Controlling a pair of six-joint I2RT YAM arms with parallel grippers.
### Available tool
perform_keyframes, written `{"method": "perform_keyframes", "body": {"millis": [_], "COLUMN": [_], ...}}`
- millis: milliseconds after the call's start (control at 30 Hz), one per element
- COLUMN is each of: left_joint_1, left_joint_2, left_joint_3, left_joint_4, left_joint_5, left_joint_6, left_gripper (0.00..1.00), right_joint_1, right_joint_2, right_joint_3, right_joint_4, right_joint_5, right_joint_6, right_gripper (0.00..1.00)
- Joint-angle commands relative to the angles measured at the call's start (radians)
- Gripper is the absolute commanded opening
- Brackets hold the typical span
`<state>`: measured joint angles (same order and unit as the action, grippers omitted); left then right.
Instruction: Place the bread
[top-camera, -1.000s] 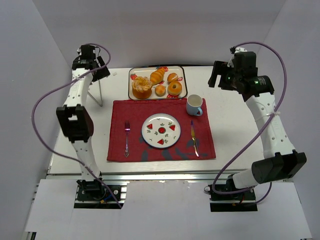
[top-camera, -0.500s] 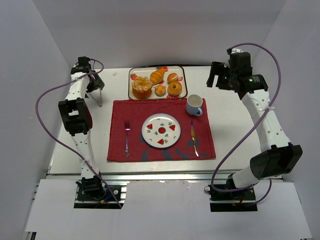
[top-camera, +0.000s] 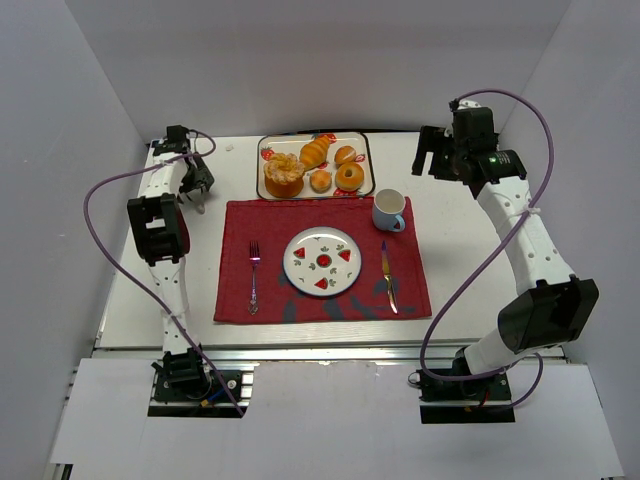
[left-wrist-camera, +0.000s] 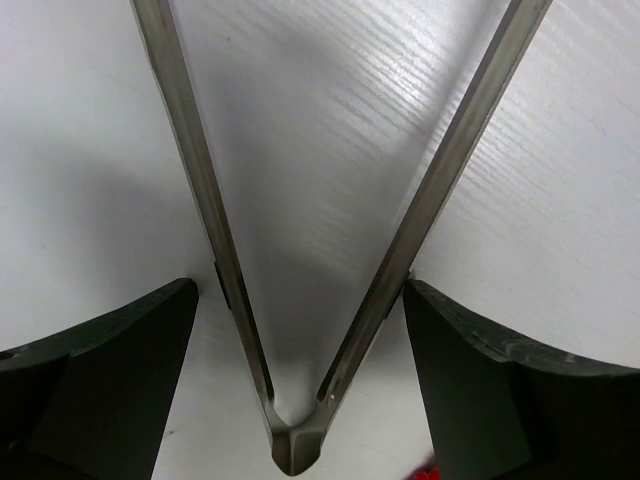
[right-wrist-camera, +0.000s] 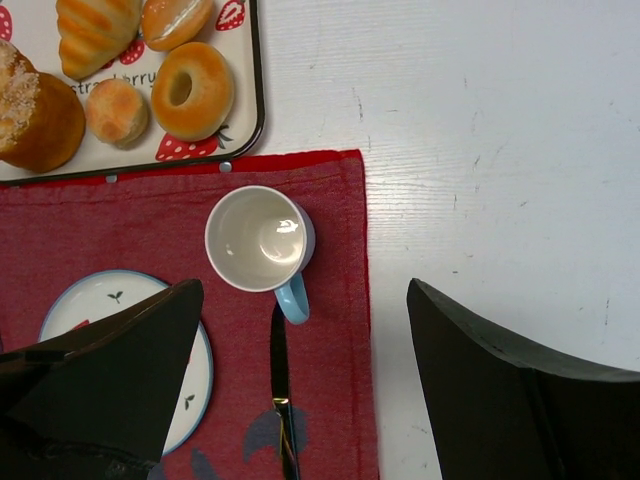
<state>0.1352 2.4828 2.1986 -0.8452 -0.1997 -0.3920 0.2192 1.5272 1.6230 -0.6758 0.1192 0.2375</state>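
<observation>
Since the bread sits among other pastries on a tray, the left gripper (left-wrist-camera: 300, 290) appears to be going for a tool rather than for the bread itself. Its fingers are spread wide either side of the hinged end of a pair of metal tongs (left-wrist-camera: 190, 180). The two steel arms fan out between them over the white table (top-camera: 470, 260), and neither finger visibly presses on the metal. That straddle near the hinge would suit a squeeze that works the tongs, though nothing is clamped yet.

The right gripper (right-wrist-camera: 305, 285) hangs high over the far right of the table with its fingers also apart and nothing between them. It is well clear of the setting, probably to leave the other arm room.

The bread (top-camera: 283, 175) stands at the near-left end of the tray (top-camera: 368, 160), touching or just beside the croissant (right-wrist-camera: 95, 30), with the ring donut (right-wrist-camera: 190, 90) further right. Just in front of the tray a red placemat (top-camera: 240, 300) carries an unfilled plate (top-camera: 322, 238) between a fork (top-camera: 253, 275) and a knife (top-camera: 388, 285), and a mug (right-wrist-camera: 258, 240) sits at its far right. The plate looks like the intended landing spot, a short carry from the tray.
</observation>
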Motion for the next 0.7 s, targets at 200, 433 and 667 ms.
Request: {"method": "perform_keyframes", "body": {"millis": [200, 433, 667], "left_joint_1": [0.023, 0.034, 0.024], "left_joint_2": [0.1, 0.105, -0.195], "left_joint_3": [0.052, 0.047, -0.023], "left_joint_4": [0.069, 0.081, 0.058], "left_joint_5": [-0.006, 0.045, 0.097], "left_joint_6": [0.1, 0.122, -0.025], "left_gripper": [0.92, 0.3, 0.28], "right_joint_1": [0.002, 0.002, 0.025], "right_joint_2": [-0.016, -0.015, -0.091], "right_joint_3": [-0.068, -0.077, -0.106], "right_joint_4": [0.087, 0.085, 0.065], "right_joint_5": [0.036, 0.033, -0.026], "right_joint_6": [0.013, 0.008, 0.049], "right_gripper": [0.89, 0.89, 0.89]}}
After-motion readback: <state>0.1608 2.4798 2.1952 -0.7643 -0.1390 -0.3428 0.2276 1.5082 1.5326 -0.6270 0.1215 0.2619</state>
